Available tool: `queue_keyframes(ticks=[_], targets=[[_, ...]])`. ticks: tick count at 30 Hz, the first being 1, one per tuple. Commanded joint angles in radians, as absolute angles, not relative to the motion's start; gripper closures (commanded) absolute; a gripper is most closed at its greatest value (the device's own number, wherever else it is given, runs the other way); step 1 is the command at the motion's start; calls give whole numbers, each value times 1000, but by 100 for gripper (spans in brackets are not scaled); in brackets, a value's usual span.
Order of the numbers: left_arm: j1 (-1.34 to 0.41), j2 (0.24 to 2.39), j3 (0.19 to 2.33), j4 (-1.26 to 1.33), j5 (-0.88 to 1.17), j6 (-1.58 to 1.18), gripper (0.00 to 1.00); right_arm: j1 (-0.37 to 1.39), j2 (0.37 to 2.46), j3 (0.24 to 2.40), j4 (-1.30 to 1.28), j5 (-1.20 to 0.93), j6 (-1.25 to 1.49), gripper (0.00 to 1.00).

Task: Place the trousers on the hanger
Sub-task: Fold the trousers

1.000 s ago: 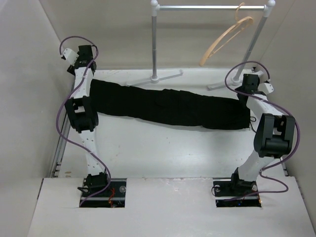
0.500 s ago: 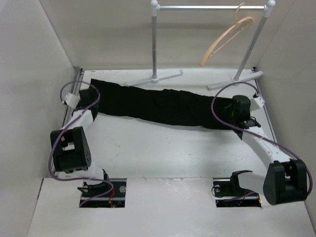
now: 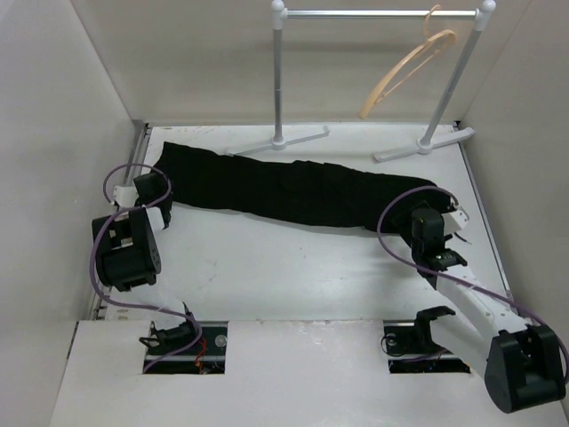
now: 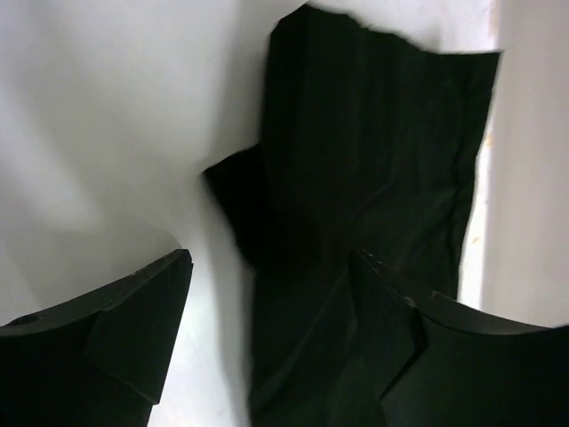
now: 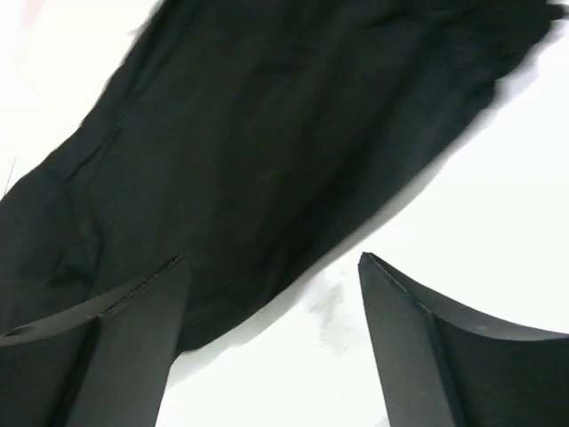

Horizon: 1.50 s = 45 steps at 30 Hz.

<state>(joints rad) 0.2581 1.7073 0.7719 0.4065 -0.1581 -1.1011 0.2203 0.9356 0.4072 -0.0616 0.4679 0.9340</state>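
The black trousers [image 3: 293, 191] lie stretched out flat across the far half of the table. The tan wooden hanger [image 3: 404, 71] hangs tilted from the rail at the back right. My left gripper [image 3: 156, 189] is low over the trousers' left end. In the left wrist view it [image 4: 271, 258] is open, with black cloth [image 4: 364, 169] lying between and under its fingers. My right gripper [image 3: 425, 221] is at the trousers' right end. In the right wrist view it [image 5: 273, 258] is open, the cloth's edge [image 5: 267, 133] running beneath its left finger and bare table under the right.
The grey metal rail [image 3: 378, 13] on two posts with white feet [image 3: 277, 140] stands at the back. White walls close in the table on the left and right. Purple cables [image 3: 396, 209] loop off both wrists.
Both arms have folded down and drawn back toward the near side, bringing the grippers low at the trousers' two ends. The right jaws closed partway, then opened wide. The trousers have stayed put.
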Motion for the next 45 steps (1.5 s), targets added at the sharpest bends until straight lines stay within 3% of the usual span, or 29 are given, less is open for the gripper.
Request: queue_keyframes(ticks=[1,11,13,16,17,21,27,35,40,42,45], targets=[[266,1811,808,448,-120,-1132,32,142,929,394,-57,460,989,17],[277,1911,919,457,-113,-1144,61,-37,1288,455,66,371,1031,26],[277,1927,946,457,-117,-1138,70,-82,1344,480,95,319,1035,41],[286,1956,988,453,-106,-1135,88,-105,1382,531,101,336,1028,79],[294,1956,994,451,-104,-1134,92,-117,1379,540,85,340,1026,87],[329,1872,974,404,-172,-1114,100,-134,1255,522,23,412,1025,96],[323,1672,879,316,-310,-1049,100,-136,1057,511,-78,466,1026,96],[347,1357,608,109,-497,-1000,100,-136,974,399,-114,436,1069,97],[407,1174,509,-130,-567,-1002,100,-146,835,325,-175,393,1097,97],[429,1103,486,-163,-590,-997,91,-153,772,315,-216,402,1092,96],[368,1031,489,-115,-577,-982,57,-173,716,318,-224,411,1052,83]])
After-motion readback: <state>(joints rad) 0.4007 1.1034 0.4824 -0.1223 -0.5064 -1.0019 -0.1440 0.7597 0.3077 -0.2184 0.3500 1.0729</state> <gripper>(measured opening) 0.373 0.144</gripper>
